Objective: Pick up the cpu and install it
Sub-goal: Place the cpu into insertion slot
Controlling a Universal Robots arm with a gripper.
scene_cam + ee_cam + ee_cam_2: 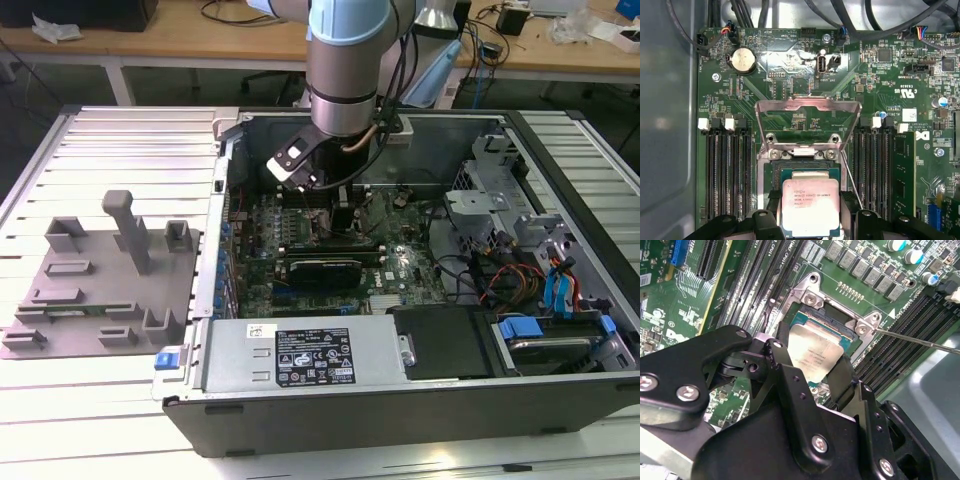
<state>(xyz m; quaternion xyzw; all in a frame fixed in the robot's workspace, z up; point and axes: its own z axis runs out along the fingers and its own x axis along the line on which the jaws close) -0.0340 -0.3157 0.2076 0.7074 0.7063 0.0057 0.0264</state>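
Observation:
The cpu, a small square chip with a pale silver top, sits between my gripper's black fingers in both wrist views. My gripper is shut on the cpu, one finger on each of two opposite edges. The chip hangs just over the open socket, partly covering it, and I cannot tell whether it touches it. The socket's metal load frame stands flipped open beyond it. In the exterior view my gripper reaches down into the open computer case onto the green motherboard.
Rows of memory slots flank the socket on both sides, and a thin lever wire runs beside it. A long black card lies across the board. A grey fixture plate rests on the table at the exterior view's left.

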